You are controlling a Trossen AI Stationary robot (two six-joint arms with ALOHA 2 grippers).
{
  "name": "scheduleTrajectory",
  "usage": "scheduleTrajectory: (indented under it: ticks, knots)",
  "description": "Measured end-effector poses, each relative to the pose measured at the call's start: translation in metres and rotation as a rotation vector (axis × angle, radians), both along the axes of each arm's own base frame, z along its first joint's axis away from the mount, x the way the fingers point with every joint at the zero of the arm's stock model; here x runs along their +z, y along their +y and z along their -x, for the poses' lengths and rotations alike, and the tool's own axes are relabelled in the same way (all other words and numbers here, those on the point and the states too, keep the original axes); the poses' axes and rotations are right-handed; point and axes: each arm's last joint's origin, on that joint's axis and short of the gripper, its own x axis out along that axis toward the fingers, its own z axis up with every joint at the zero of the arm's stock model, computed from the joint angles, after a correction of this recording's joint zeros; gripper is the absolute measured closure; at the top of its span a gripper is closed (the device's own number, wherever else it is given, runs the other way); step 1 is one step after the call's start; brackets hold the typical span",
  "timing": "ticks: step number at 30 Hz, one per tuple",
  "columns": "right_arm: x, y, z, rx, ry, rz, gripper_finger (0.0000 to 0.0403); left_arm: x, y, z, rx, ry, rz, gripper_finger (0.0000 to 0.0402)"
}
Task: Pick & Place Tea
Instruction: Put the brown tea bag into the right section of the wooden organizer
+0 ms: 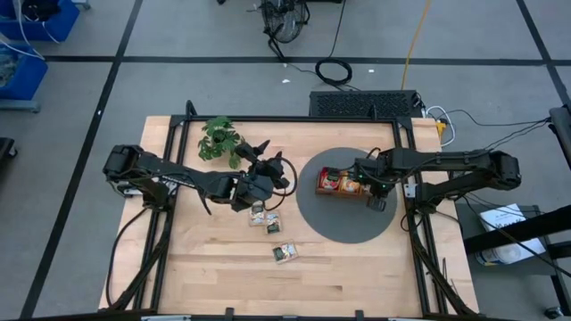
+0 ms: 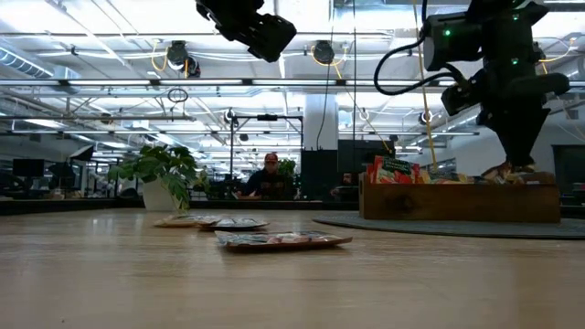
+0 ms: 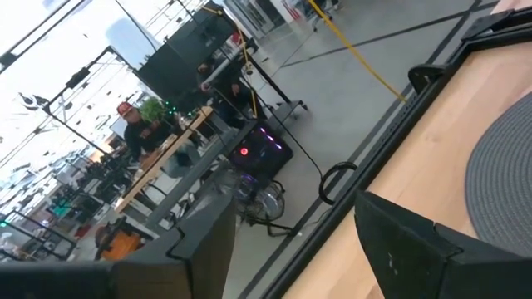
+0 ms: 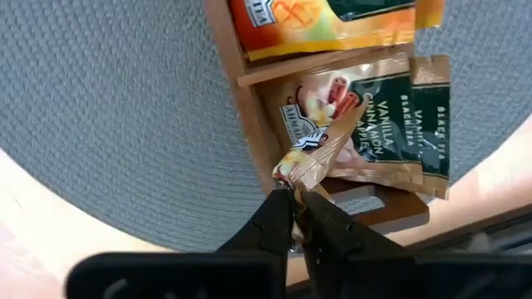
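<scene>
A long wooden tray stands on a round grey mat, with red and orange tea sachets in its compartments. My right gripper points down over the tray's right end compartment, shut on a tan tea sachet; green-and-tan sachets lie beneath it. Several loose sachets lie flat on the bare wood. My left gripper hovers open high over the table's middle, nothing between its fingers. My right gripper pinches the tan sachet by its upper edge between its two fingertips, coming from above and pointing down. The sachet hangs below the fingers, seen nearly edge-on, its lower part reaching into the tray's end compartment over the sachets there.
A small potted plant stands at the table's far left. The left arm stretches across the left half of the table. Bare wood lies along the near edge. A person sits beyond the far edge.
</scene>
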Motion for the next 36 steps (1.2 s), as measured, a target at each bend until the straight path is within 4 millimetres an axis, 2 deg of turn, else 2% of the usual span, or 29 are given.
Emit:
scheduleTrajectory:
  ticks: [4, 14, 20, 25, 28, 30, 33, 34, 36]
  knots:
    - [0.0, 0.0, 0.0, -0.041, -0.001, 0.001, 0.0358, -0.001, 0.0, 0.0, 0.0, 0.003, 0.001, 0.0158]
    - [0.001, 0.0, 0.001, -0.09, -0.012, 0.005, 0.0247, -0.001, 0.0, 0.0, 0.0, 0.002, 0.002, 0.0158]
    - [0.009, -0.002, 0.004, -0.106, -0.047, 0.092, 0.0226, -0.001, 0.0, 0.0, 0.0, 0.001, 0.002, 0.0158]
    - [0.026, -0.006, 0.005, -0.139, -0.116, 0.248, 0.0233, -0.001, 0.0, 0.0, 0.0, -0.001, 0.004, 0.0158]
    - [0.03, -0.004, 0.006, -0.149, -0.15, 0.188, 0.0251, -0.001, 0.0, 0.0, 0.0, -0.001, 0.003, 0.0158]
    - [0.027, -0.001, 0.006, -0.116, -0.151, 0.07, 0.0283, -0.001, 0.0, 0.0, 0.0, 0.001, 0.002, 0.0158]
    - [0.017, 0.004, 0.006, -0.062, -0.124, -0.034, 0.0366, 0.0, 0.0, 0.0, 0.0, 0.002, 0.002, 0.0158]
    - [0.014, 0.004, 0.007, -0.046, -0.11, -0.034, 0.0384, 0.0, 0.0, 0.0, 0.0, 0.002, 0.002, 0.0158]
    - [0.007, 0.004, 0.007, -0.041, -0.115, -0.03, 0.0392, 0.0, 0.0, 0.0, 0.0, 0.002, 0.002, 0.0158]
